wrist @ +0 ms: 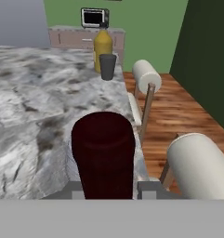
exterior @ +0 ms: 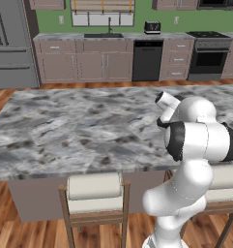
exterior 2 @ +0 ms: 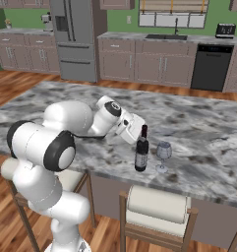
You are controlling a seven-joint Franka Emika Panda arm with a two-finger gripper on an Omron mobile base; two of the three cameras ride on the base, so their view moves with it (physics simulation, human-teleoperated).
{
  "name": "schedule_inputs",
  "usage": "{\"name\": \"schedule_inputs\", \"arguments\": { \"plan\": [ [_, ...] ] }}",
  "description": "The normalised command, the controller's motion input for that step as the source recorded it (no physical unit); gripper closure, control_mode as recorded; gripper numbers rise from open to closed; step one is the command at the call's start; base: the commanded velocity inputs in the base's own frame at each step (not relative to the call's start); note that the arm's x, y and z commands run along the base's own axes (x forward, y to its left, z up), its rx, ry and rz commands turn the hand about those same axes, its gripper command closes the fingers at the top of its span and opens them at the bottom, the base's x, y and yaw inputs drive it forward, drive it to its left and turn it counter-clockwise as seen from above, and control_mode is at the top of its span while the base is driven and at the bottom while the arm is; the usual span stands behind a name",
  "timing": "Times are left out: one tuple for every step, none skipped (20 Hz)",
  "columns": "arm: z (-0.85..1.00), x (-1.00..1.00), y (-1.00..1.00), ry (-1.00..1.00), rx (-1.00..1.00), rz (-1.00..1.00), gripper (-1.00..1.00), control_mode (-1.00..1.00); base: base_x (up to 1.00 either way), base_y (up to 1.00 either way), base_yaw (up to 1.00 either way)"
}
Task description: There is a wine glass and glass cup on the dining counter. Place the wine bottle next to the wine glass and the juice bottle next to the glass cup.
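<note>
Right base view shows the white arm (exterior 2: 66, 142) bent low over the counter (exterior 2: 198, 128). Its gripper (exterior 2: 138, 132) sits at the neck of the wine bottle (exterior 2: 141, 152). The bottle stands up straight near the front edge of the counter. The wine glass (exterior 2: 162, 155) stands just beside it, on the side away from the arm. The two look very close, but I cannot tell if they touch. A stool (exterior 2: 157, 209) with a pale cushion sits below them, in front of the counter.

From the hand view, the dark red top of the bottle (wrist: 103, 153) is right up close, between the two finger tips (wrist: 148, 189). The fingers are open around the bottle's neck. Far down the counter stands the juice bottle (wrist: 103, 46). It is yellow and round. A grey cup (wrist: 107, 66) stands right in front of it, very near. Both are close to the counter's far end. A toaster oven (wrist: 95, 17) sits on a small worktop behind them. Two more stools (wrist: 146, 88) stand along the counter's side over the wood floor (wrist: 178, 111).

From the left base view, the arm's big white body (exterior: 195, 140) covers the spot where the bottle is. The long marble counter (exterior: 65, 126) stretches off to the left. Behind it are a black dishwasher (exterior: 147, 60) and a stove (exterior: 209, 55).
</note>
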Motion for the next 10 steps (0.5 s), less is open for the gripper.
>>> {"name": "schedule_inputs", "arguments": {
  "plan": [
    [-0.09,0.13,-0.06,0.0,0.0,0.0,1.0,-1.0,0.0,0.0,0.0],
    [-0.09,0.16,-0.05,0.0,0.0,0.0,1.0,-1.0,0.0,0.0,0.0],
    [-0.06,0.15,-0.06,0.0,0.0,0.0,1.0,-1.0,0.0,0.0,0.0],
    [-0.05,0.17,-0.05,0.0,0.0,0.0,1.0,-1.0,0.0,0.0,0.0],
    [-0.03,0.17,-0.05,0.0,0.0,0.0,1.0,-1.0,0.0,0.0,0.0],
    [-0.01,0.2,-0.06,0.0,0.0,0.0,1.0,-1.0,0.0,0.0,0.0],
    [-0.03,0.19,-0.05,0.0,0.0,0.0,1.0,-1.0,0.0,0.0,0.0],
    [-0.05,0.19,-0.05,0.0,0.0,0.0,1.0,-1.0,0.0,0.0,0.0],
    [-0.05,0.16,-0.05,0.0,0.0,0.0,1.0,-1.0,0.0,0.0,0.0],
    [-0.04,0.1,-0.03,0.0,0.0,0.0,1.0,-1.0,0.0,0.0,0.0]
  ]
}}
